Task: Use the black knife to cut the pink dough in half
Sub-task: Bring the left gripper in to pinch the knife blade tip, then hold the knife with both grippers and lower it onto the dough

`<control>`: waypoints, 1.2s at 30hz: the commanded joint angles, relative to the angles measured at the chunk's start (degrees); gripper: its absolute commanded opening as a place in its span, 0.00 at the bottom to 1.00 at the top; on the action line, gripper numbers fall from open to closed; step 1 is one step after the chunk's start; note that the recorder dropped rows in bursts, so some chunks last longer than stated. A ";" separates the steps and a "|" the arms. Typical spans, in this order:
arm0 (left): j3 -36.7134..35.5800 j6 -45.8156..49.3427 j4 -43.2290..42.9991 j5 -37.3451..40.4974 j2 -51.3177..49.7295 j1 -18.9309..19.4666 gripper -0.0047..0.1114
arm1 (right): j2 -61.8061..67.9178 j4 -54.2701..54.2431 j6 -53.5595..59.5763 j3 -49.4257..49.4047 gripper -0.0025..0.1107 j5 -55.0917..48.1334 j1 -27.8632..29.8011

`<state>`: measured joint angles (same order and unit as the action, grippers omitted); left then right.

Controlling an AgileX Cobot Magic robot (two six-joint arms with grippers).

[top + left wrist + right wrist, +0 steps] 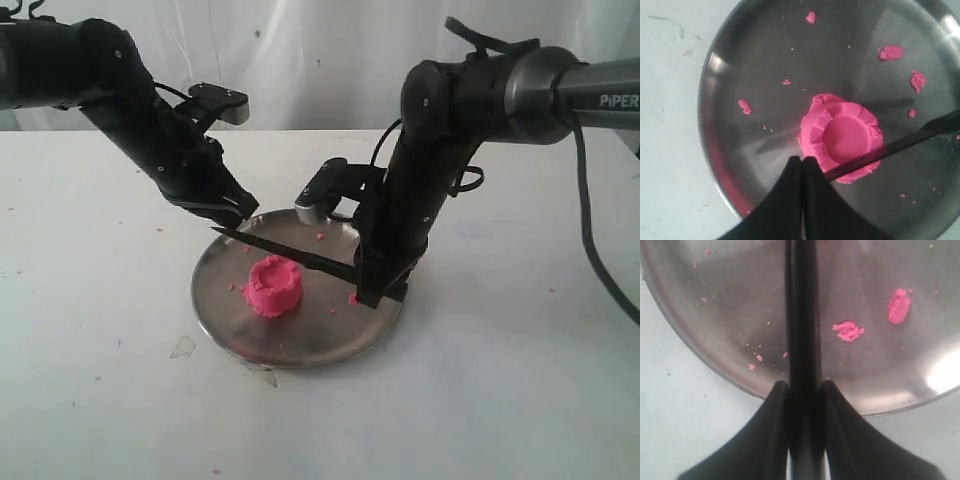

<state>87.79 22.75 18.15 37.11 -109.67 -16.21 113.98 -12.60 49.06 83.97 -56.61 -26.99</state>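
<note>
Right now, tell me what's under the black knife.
The pink dough on the steel plate lies beneath the black knife. The blade covers a strip of the dough's rim.

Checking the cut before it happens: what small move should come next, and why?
Probably lower the knife straight down. The right claw grips its handle, and the blade hangs across the dough, which sits uncut on the plate.

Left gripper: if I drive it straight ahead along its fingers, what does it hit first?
Most likely the near rim of the pink dough, straight ahead of the shut left gripper. It might touch the steel plate first; depth is unclear. The black knife passes to one side.
</note>
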 commanded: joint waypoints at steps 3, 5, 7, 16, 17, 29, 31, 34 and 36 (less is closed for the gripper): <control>-4.43 1.30 2.01 -6.24 -1.09 0.09 0.04 | 0.87 0.15 -0.04 0.00 0.02 -0.57 0.14; -5.04 1.30 2.42 -7.93 -1.22 0.09 0.04 | 0.87 0.15 -0.16 0.00 0.02 -0.57 0.14; -5.18 1.43 2.42 -8.07 -1.22 0.09 0.04 | 0.87 0.29 -0.30 0.00 0.02 -0.44 0.14; -5.20 1.42 2.80 -8.07 -3.65 0.09 0.04 | 0.90 0.42 -0.63 0.00 0.02 0.72 0.14; -5.20 1.42 2.80 -8.07 -3.90 0.09 0.04 | 0.90 0.42 -0.63 0.00 0.02 0.83 0.14; -5.20 1.42 2.80 -8.19 -4.39 0.09 0.04 | 1.58 0.42 -0.28 0.00 0.02 1.64 0.14; -5.20 1.42 2.80 -8.19 -4.39 0.09 0.04 | 1.58 0.64 -0.42 0.00 0.02 1.94 0.14; -5.20 1.42 2.80 -8.18 -4.55 0.09 0.04 | 1.58 1.37 -0.54 0.00 0.02 2.86 0.14; -5.20 1.42 2.80 -8.18 -4.65 0.09 0.04 | 1.58 2.89 -1.79 0.00 0.02 3.48 0.14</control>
<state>82.88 24.06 20.11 27.80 -114.32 -16.21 115.59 -11.39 48.64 83.97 -54.99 -26.99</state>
